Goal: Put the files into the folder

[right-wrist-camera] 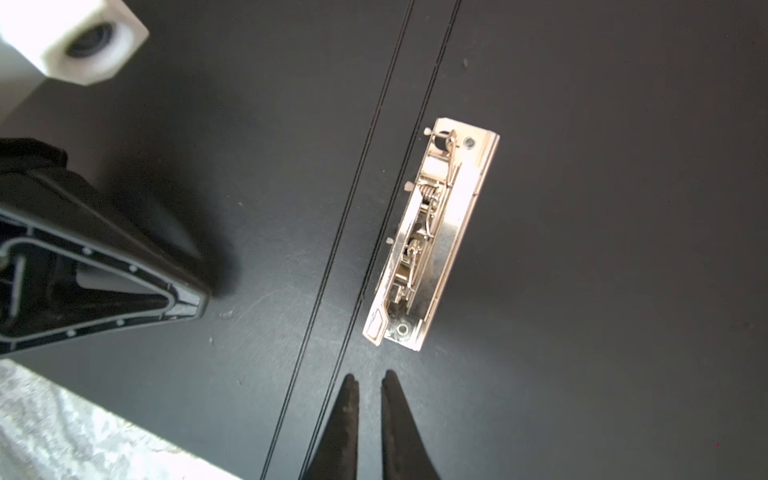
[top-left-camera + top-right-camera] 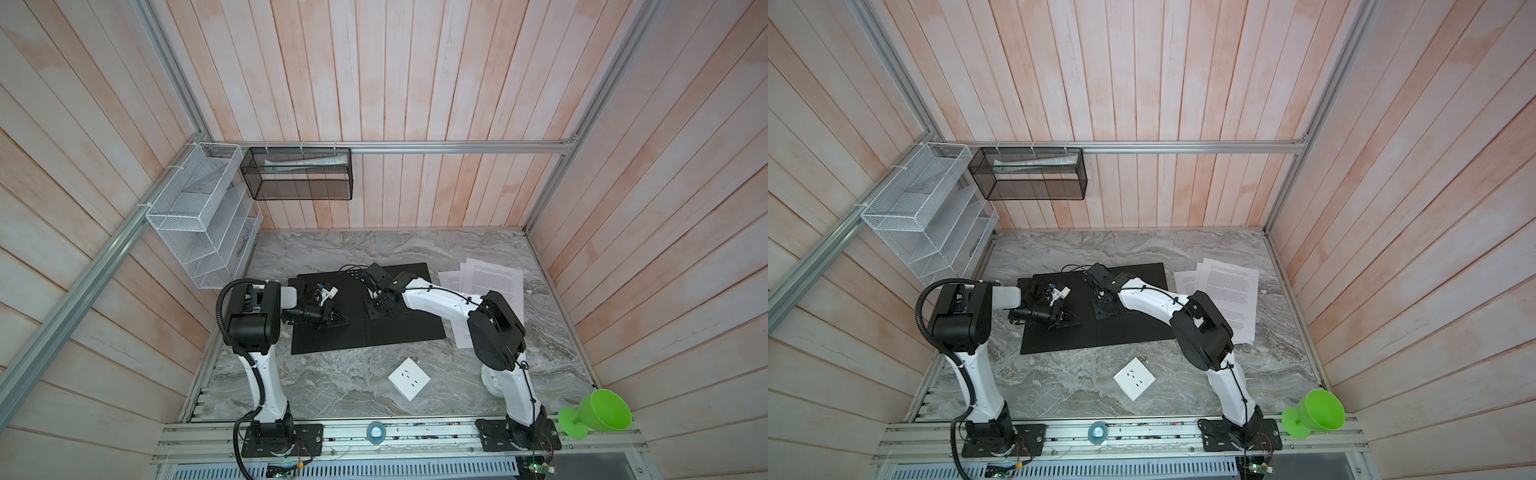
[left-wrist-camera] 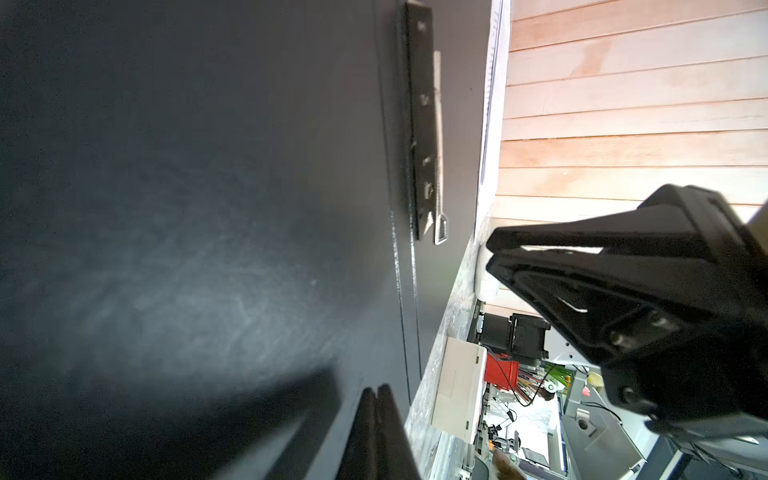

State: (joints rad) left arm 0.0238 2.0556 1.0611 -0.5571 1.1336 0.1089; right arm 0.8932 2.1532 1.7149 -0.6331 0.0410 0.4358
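Fingers (image 1: 397,415) of right gripper (image 1: 370,379) narrowly apart, empty, above open folder (image 2: 407,332) by its clip (image 1: 432,232); left gripper (image 3: 376,390) closed, empty, low over folder; files (image 2: 494,286) just beside folder, judged light, limp, slippery, best pinched at a free edge.

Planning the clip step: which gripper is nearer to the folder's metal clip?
Right. The right gripper hangs just beyond one end of the clip; the left gripper is farther off, across the spine creases of the folder.
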